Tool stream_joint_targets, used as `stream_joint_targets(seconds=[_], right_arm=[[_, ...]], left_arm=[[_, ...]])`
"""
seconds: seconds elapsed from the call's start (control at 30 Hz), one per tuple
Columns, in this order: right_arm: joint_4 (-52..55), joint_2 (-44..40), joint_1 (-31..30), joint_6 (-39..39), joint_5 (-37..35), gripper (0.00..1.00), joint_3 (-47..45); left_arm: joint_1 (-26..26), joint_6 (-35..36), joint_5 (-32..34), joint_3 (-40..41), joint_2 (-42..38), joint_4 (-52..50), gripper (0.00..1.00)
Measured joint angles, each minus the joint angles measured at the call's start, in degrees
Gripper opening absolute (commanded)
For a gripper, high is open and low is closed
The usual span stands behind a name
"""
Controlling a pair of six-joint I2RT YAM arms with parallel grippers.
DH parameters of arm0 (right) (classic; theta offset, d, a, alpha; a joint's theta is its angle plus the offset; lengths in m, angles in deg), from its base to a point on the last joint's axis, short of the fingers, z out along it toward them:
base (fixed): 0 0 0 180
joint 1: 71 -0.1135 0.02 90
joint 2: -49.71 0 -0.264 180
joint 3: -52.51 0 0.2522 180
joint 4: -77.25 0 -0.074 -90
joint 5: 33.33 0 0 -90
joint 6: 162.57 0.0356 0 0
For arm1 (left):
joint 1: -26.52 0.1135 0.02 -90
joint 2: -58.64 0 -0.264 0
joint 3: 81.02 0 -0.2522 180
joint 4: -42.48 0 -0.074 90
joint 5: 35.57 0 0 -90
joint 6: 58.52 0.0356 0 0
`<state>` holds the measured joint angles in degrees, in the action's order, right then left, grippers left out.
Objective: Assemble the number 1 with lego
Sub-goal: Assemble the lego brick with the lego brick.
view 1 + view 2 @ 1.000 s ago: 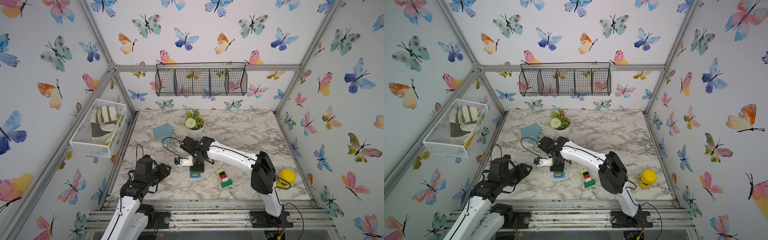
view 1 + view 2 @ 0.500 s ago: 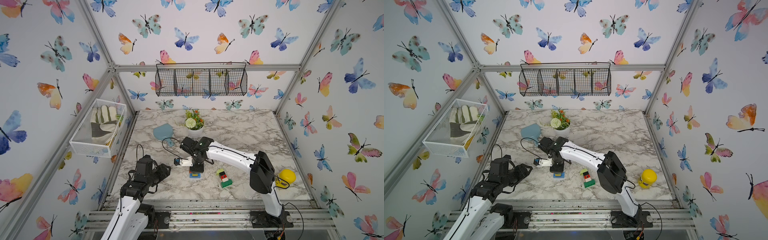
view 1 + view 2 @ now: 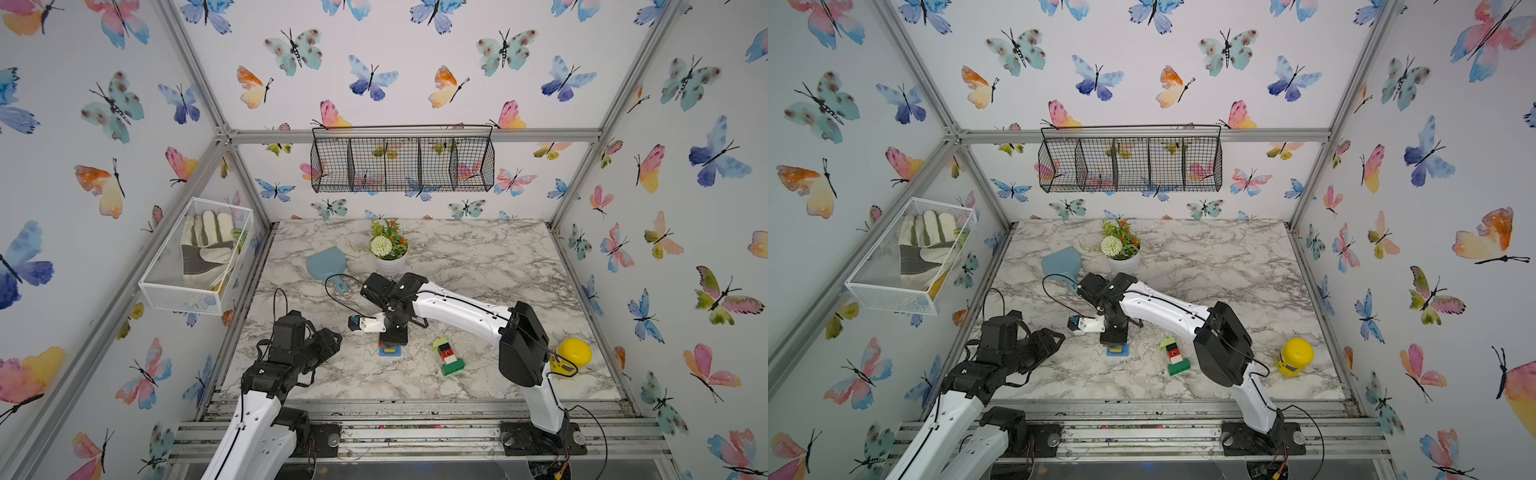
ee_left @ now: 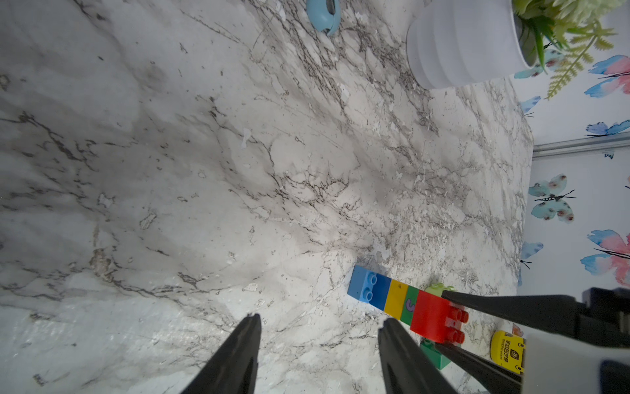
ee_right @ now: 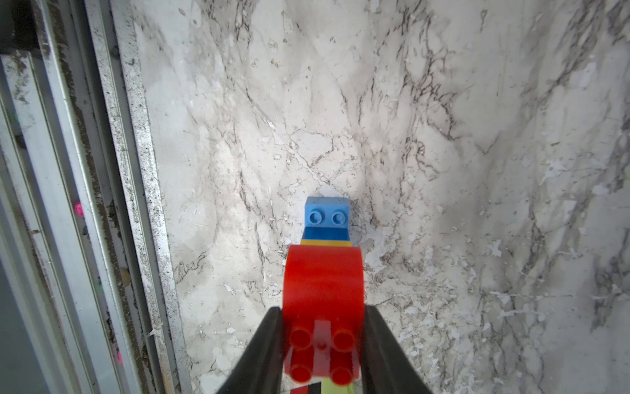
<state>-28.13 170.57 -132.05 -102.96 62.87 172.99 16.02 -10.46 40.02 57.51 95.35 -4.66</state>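
Observation:
An upright lego stack (image 3: 390, 351) stands at the table's front middle: a blue base, then yellow, then green, with a red brick (image 5: 322, 279) on top. My right gripper (image 5: 323, 308) points straight down, shut on the red brick with a finger against each side; it also shows in a top view (image 3: 392, 337). A second lego piece (image 3: 446, 357) lies flat to the right, made of lime, black, red, white and green bricks. My left gripper (image 4: 317, 320) hovers open and empty to the left of the stack (image 4: 405, 302).
A yellow-lidded jar (image 3: 571, 353) stands at the front right behind the right arm. A white flower pot (image 3: 388, 259) and a blue scoop (image 3: 326, 262) sit further back. A white basket (image 3: 195, 257) with gloves hangs on the left wall.

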Motion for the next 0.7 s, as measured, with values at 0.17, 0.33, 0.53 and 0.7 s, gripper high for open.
stream_joint_targets(seconds=[0.17,0.33,0.53,0.7], right_arm=[[0.0,3.5,-0.2,1.4,0.1,0.70,0.1],[-1.7,1.7,-0.2,2.4,0.3,0.81,0.8],[-9.8,-10.9,0.7,7.3,1.3,0.82,-7.7],[-21.7,-24.2,2.2,23.1,0.4,0.56,-21.2]], left_arm=[[0.0,0.0,0.0,-0.2,0.3,0.0,0.61],[0.0,0.1,0.0,-1.2,0.9,0.0,0.62],[0.1,0.7,-1.4,-1.8,1.7,0.7,0.65],[0.0,1.7,-7.9,-1.8,4.2,4.1,0.65]])
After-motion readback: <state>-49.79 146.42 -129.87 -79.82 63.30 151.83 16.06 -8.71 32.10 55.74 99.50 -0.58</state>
